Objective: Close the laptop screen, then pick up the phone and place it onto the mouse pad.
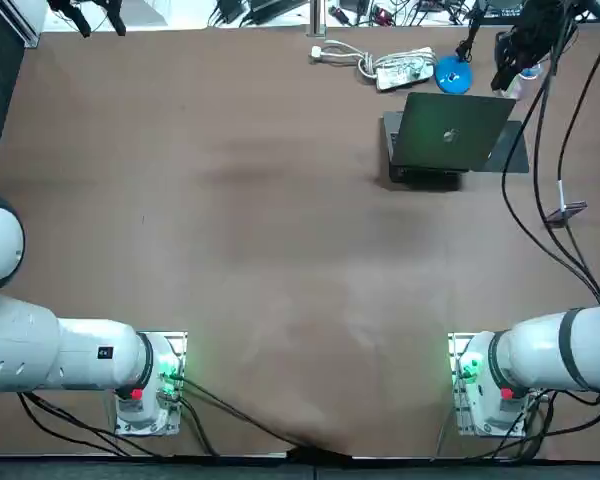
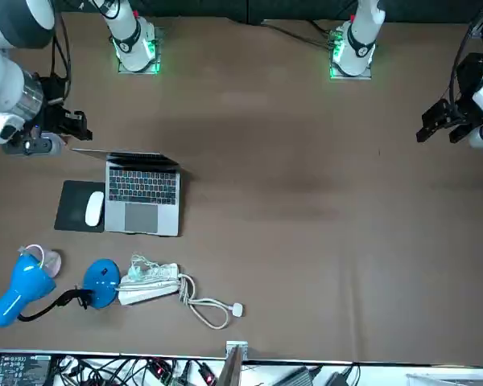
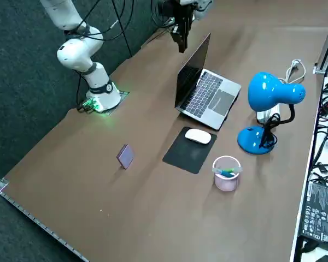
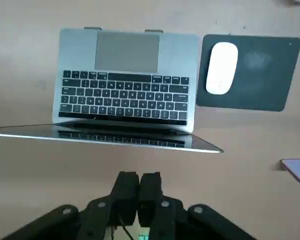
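My tool [image 4: 138, 181], fingers pressed together, hangs just behind the lid of the open laptop [image 4: 125, 95]. I'd push its top edge forward and down, mid-width, gently. The phone [image 4: 296, 169] lies on the counter [image 4: 35, 165] beside the tool.

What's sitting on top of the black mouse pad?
A white mouse sits on the mouse pad; the rest is bare. The bit of pad under the mouse is hidden. The phone lies apart from it. The right gripper, shut, hovers behind the laptop screen.
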`<move>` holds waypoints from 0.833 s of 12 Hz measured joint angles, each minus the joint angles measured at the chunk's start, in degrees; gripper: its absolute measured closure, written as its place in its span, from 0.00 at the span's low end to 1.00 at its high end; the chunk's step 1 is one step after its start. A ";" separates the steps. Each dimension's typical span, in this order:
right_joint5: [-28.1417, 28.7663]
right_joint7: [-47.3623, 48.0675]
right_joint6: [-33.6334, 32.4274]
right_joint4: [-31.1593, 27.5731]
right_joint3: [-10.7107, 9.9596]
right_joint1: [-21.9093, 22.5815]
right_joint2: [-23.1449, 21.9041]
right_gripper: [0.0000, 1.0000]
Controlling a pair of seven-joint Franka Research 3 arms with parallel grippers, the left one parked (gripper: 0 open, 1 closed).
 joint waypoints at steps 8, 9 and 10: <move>0.02 0.00 6.07 -5.92 0.01 0.93 0.01 0.98; 0.02 0.00 6.80 -6.58 0.01 1.01 0.01 0.98; 0.02 0.00 7.27 -6.96 0.01 1.03 0.03 0.98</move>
